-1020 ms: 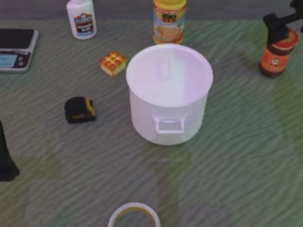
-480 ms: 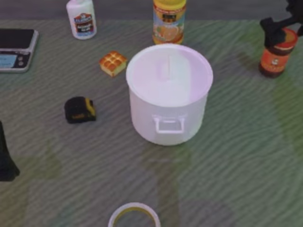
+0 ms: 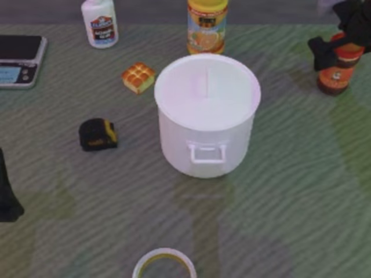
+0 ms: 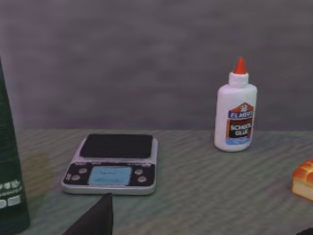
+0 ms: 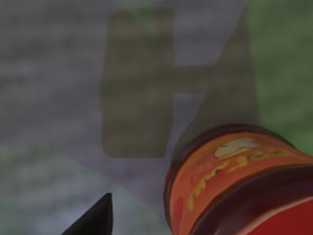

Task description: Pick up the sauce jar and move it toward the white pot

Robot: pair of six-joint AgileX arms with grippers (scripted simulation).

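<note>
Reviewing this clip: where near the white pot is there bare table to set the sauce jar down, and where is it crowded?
Free: the stretch between the white pot and the sauce jar, standing at the right gripper, and the wide area in front of the pot down to the tape roll. Crowded: the pot's far-left side, with the bread cube, juice bottle and tape measure.

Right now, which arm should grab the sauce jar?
The right arm. Its hand is already at the sauce jar, at the table's right edge. The left arm sits parked far off at the left edge.
</note>
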